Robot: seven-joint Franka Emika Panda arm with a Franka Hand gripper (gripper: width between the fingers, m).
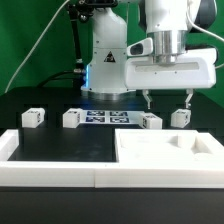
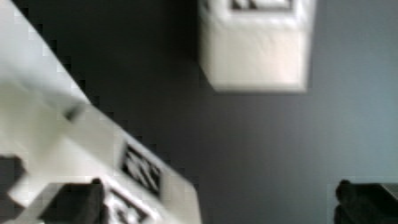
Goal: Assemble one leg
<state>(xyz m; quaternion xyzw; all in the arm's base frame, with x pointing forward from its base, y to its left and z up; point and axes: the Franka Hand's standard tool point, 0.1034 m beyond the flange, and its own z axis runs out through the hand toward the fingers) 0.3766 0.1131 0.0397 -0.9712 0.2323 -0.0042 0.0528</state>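
Big picture first: the black table [image 1: 40, 140] carries everything, and nearest the camera lies the large white slab [image 1: 140, 152] with its recessed holes, flat and untouched. Behind it the arm hangs its gripper [image 1: 167, 100] over the exterior view's right half, claw spread wide, nothing between the fingers, and the tips [image 1: 147, 98] above the parts rather than among them. The marker board [image 1: 105, 118] sits mid-table, and the four legs line up to either side of it: first leg [image 1: 32, 117] and second leg [image 1: 72, 118] well off to the exterior view's left, third leg [image 1: 151, 121] and fourth leg [image 1: 181, 117] right under the gripper, apart from each other. That is the catch, by my reading: the open claw seems to straddle the pair, one finger roughly above each, so it looks like the pick-up of one leg with the aim unsettled. The wrist view shows a pale leg block [image 2: 258, 45] ahead of the gripper [image 2: 221, 200], off the line between the dark tips; which of the two it is I cannot tell. To do this well, shift sideways until one leg sits centred between the fingers, square the jaws to its flat faces, come straight down without nudging the neighbour, and close low on the body so it cannot twist.
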